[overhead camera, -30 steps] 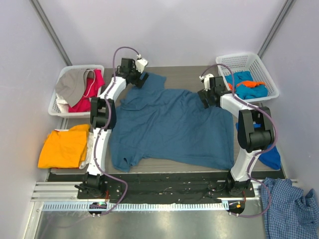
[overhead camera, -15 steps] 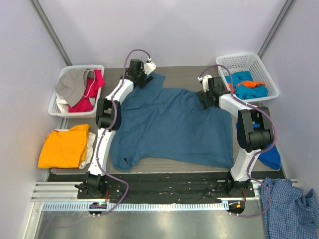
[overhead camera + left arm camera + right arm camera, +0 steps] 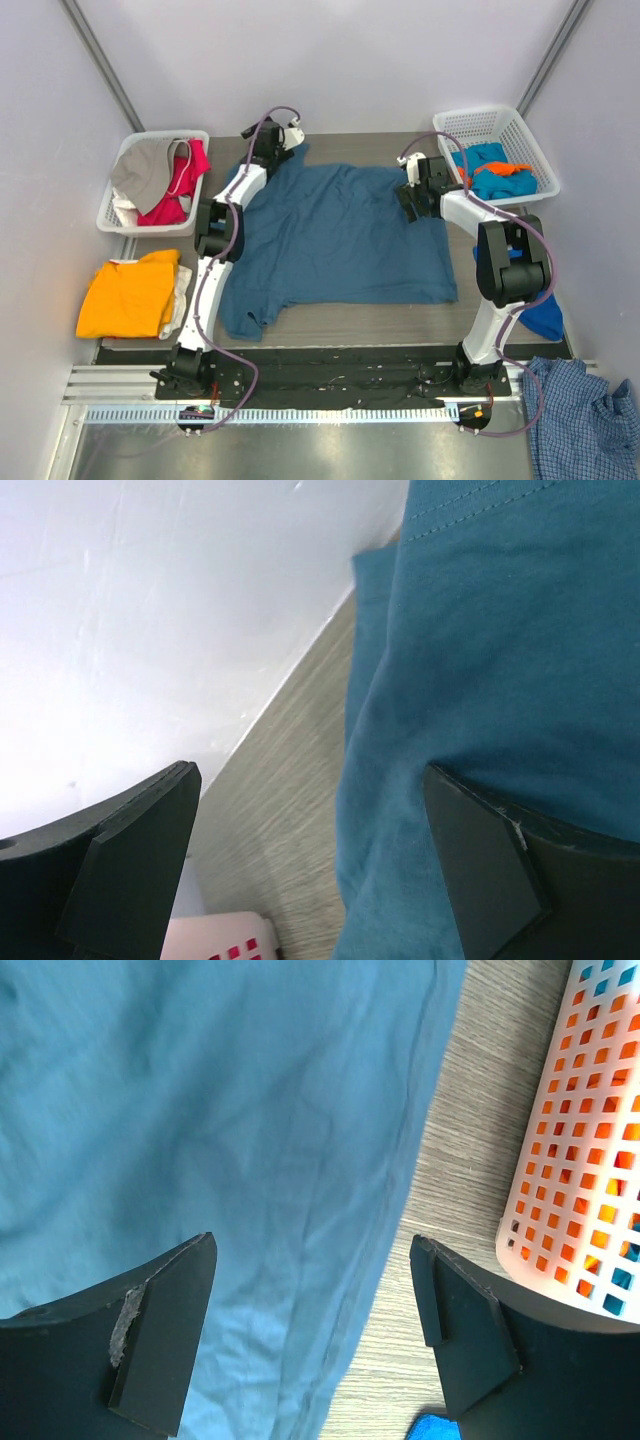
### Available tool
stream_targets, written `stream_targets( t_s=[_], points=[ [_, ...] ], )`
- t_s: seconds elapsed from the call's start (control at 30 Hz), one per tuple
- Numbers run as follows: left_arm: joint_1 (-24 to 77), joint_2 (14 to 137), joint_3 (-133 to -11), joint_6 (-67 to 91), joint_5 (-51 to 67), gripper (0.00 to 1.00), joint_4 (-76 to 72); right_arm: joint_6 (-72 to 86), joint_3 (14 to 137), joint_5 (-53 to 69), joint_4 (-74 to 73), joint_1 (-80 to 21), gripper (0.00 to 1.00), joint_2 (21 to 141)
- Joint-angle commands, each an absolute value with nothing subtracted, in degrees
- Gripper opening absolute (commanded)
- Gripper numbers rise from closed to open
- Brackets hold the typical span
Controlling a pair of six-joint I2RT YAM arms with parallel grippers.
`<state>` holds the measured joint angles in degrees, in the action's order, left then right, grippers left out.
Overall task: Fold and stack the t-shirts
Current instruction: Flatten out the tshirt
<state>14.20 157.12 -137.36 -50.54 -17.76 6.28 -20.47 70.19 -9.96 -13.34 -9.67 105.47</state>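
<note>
Left end effector (image 3: 310, 780), right end effector (image 3: 312, 1245): both wide, empty, above the spread teal tee (image 3: 340, 240); folding seems next, gripping its far edge.

The left gripper (image 3: 310, 815) holds its two black fingers (image 3: 130, 870) wide apart, with nothing between them. The right finger overlaps the dark teal-blue soft t-shirt (image 3: 500, 660), which lies on the grey wood-grain table (image 3: 280, 780). The left finger sits before the white wall (image 3: 150, 610). A white mesh plastic basket (image 3: 225, 940) shows red through its holes.
</note>
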Motion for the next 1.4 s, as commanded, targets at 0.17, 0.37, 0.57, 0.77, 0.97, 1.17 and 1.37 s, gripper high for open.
stream_targets(
  t_s=[0.17,0.37,0.57,0.77,0.97,1.17,1.37],
  points=[
    [13.18,164.44,-141.77,-57.92,-24.17,1.0,1.24,-21.18,70.14,-11.6,-12.3,-10.46,0.86,100.99],
    [14.59,161.02,-139.75,-56.69,-23.82,1.0,-1.13,-20.83,71.19,-11.26,-12.39,-11.77,0.86,101.6],
    [16.08,154.87,-133.34,-55.46,-23.64,1.0,-2.29,-20.39,70.84,-9.49,-15.99,-13.36,0.86,101.08],
    [17.31,152.93,-130.34,-55.81,-24.7,1.0,-3.08,-24.08,65.93,-11.86,-14.86,-13.8,0.86,100.72],
    [17.49,152.4,-129.55,-55.55,-25.75,1.0,-3.25,-24.87,67.93,-12.13,-12.92,-13.89,0.85,102.04],
    [17.58,151.79,-127.71,-54.93,-25.75,1.0,-3.78,-24.44,72.15,-12.39,-12.13,-13.62,0.85,103.18],
    [17.58,150.38,-124.9,-53.96,-25.84,1.0,-4.21,-24.52,73.91,-14.32,-4.14,-12.48,0.85,108.89]
  ],
)
